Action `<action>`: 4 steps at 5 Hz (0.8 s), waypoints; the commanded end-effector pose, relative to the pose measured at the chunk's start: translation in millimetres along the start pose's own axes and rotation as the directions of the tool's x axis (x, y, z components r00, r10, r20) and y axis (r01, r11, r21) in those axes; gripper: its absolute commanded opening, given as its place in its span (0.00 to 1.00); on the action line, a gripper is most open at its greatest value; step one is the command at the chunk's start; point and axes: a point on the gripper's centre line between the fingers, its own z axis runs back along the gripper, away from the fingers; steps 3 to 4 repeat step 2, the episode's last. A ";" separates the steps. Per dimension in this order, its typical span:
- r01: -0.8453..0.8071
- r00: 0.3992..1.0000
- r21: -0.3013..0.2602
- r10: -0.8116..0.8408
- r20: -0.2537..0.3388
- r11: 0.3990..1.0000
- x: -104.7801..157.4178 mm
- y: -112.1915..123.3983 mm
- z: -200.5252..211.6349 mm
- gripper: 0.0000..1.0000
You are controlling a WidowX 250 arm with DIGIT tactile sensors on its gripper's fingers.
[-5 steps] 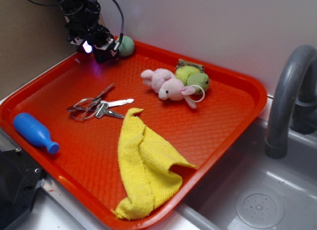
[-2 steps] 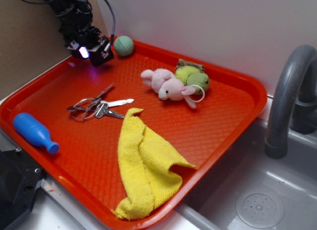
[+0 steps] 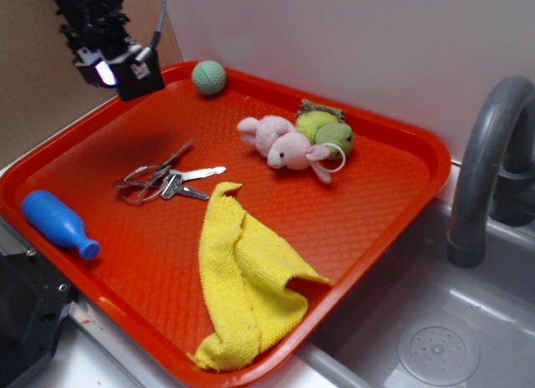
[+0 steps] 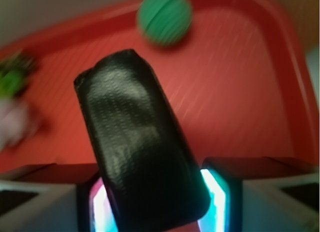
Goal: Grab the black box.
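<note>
Blue bottle [image 3: 57,223] lies at the tray's [image 3: 393,229] near-left rim. Above the far-left corner, gripper [image 3: 117,74] is clamped on the black box [image 4: 140,152], lifted clear of the tray floor; wrist view shows the box wedged between both lit pads. Green ball [image 3: 209,77] at far rim, keys [image 3: 163,181] mid-tray, yellow cloth [image 3: 247,279] in front, pink plush [image 3: 280,143] beside it, grey faucet [image 3: 489,162] at right.

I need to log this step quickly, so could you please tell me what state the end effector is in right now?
End effector: closed on the black box, held lifted above the red tray.
</note>
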 end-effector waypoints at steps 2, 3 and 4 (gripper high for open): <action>0.031 1.000 0.101 -0.031 0.002 0.994 -30.7 -27.3 46.8 0.00; 0.031 1.000 0.101 -0.031 0.002 0.994 -30.7 -27.3 46.8 0.00; 0.031 1.000 0.101 -0.031 0.002 0.994 -30.7 -27.3 46.8 0.00</action>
